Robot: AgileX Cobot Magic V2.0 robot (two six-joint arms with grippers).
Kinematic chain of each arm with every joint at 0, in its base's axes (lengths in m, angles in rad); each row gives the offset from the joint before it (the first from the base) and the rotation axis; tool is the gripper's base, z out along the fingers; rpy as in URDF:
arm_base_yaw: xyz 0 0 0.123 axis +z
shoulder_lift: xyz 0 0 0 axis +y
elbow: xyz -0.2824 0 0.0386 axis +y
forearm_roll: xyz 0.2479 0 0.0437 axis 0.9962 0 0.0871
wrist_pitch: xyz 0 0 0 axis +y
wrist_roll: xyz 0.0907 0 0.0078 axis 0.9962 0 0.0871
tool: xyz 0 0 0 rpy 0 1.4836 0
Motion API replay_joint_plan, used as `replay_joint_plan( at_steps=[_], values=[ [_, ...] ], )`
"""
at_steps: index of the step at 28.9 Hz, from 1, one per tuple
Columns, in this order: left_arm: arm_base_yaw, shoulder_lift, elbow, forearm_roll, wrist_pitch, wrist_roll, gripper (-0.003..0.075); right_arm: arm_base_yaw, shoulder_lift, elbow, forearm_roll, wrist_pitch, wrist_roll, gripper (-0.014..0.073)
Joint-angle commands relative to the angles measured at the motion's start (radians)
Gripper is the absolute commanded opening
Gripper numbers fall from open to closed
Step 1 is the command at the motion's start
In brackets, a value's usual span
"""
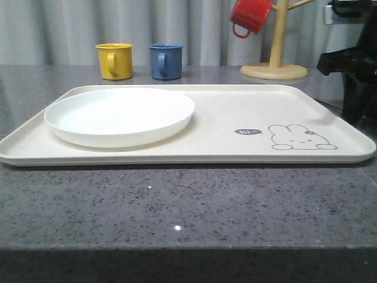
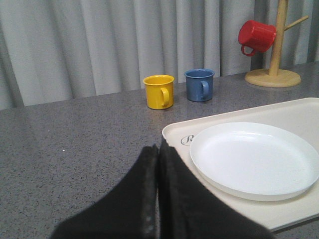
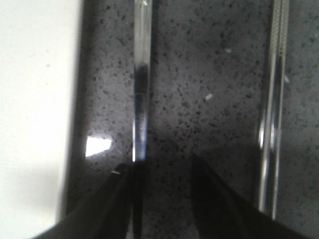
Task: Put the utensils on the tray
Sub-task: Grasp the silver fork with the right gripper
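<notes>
Three mugs around the tray (image 1: pixel 235 118): yellow mug (image 1: pixel 114 61) and blue mug (image 1: pixel 165 61) side by side on the grey countertop (image 1: pixel 177 212) behind it, red mug (image 1: pixel 250 16) hanging on the wooden mug tree (image 1: pixel 277 41) further right. One round white plate (image 1: pixel 119 115) resting on the tray's left half, grey rabbit drawing (image 1: pixel 297 137) on the right half bare. Left gripper (image 2: pixel 158 164) pressed closed with nothing between the fingers, poised over the countertop just beside the tray's corner. Right gripper (image 3: pixel 162 172) spread apart, low over the countertop, one finger (image 3: pixel 119 199) close to a slim silver utensil (image 3: pixel 141 79) (blurred, type unclear). Two such shiny metal pieces counted in the right wrist view, the second utensil (image 3: pixel 271 104) well aside; both lying flat off the tray, long axes parallel to each other and to the tray's cream edge.
</notes>
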Motion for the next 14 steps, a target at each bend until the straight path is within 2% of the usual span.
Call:
replay_joint_plan(
  at_steps=[1,9,14],
  values=[
    [0.001,0.012,-0.029,-0.013,-0.079,-0.010,-0.0018,0.003,-0.026,-0.028,0.004,-0.029,-0.008,0.0209],
    [0.001,0.012,-0.029,-0.013,-0.079,-0.010,-0.0018,0.003,-0.026,-0.028,0.010,-0.006,-0.008,-0.0021],
    [0.001,0.012,-0.029,-0.013,-0.079,-0.010,-0.0018,0.003,-0.039,-0.028,0.010,0.016,-0.007,-0.0052]
  ],
)
